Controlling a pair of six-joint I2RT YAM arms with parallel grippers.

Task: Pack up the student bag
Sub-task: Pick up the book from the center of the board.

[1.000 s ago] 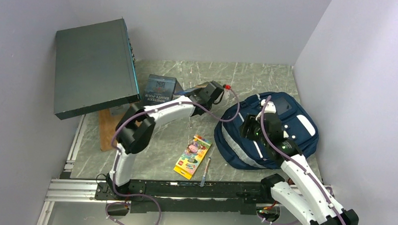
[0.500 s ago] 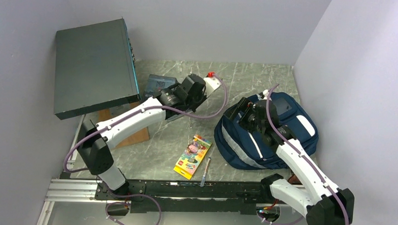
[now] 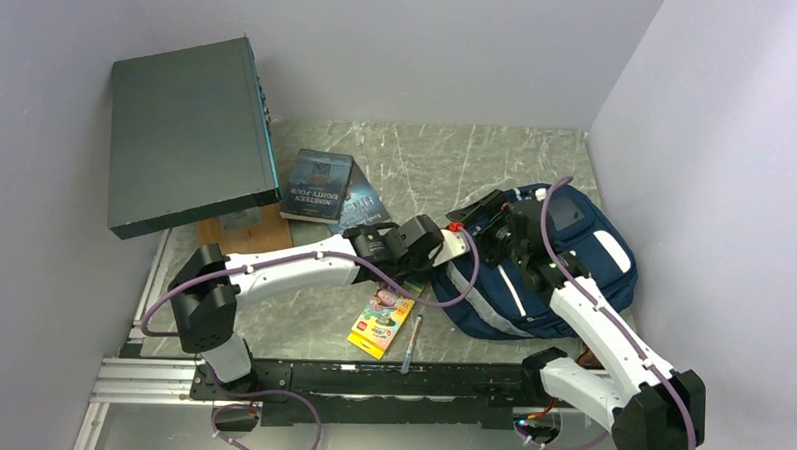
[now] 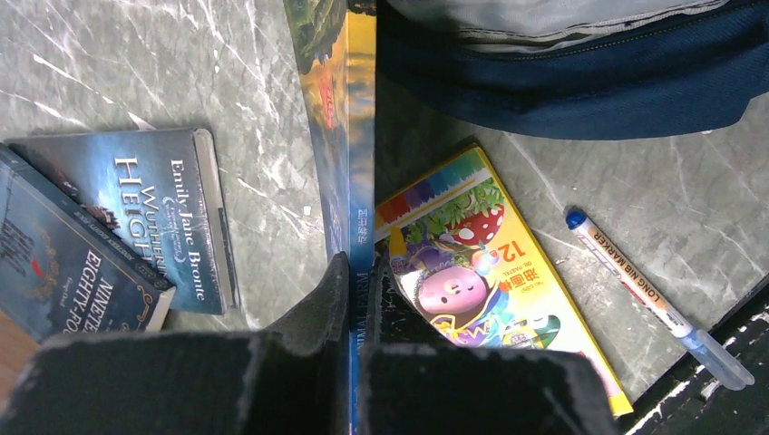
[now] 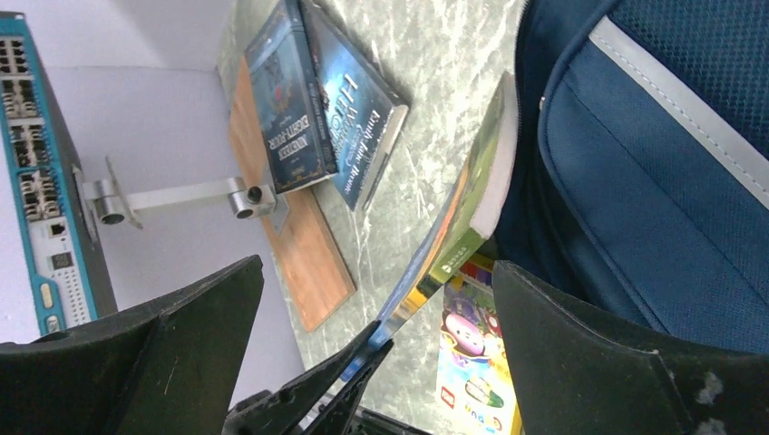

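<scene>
The navy student bag (image 3: 573, 261) lies at the right of the table, and also shows in the left wrist view (image 4: 562, 72) and the right wrist view (image 5: 653, 181). My left gripper (image 3: 429, 248) (image 4: 361, 263) is shut on a thin book (image 4: 349, 136) with a blue and yellow spine. It holds the book edge-on, with its far end at the bag's left rim (image 5: 462, 217). My right gripper (image 3: 493, 220) (image 5: 376, 265) is open wide over the bag's left edge, with nothing between its fingers.
A yellow pastel box (image 3: 383, 315) (image 4: 481, 263) and a marker (image 3: 411, 344) (image 4: 635, 285) lie near the front. Two dark books (image 3: 316, 182) (image 3: 363, 209) lie at the back. A wooden board (image 3: 249, 235) and a big dark grey-green box (image 3: 188, 133) are at the left.
My left gripper has carried the thin book from the back, near the two dark books, forward and right to the bag's rim. My right gripper has shifted slightly along the bag's left edge.
</scene>
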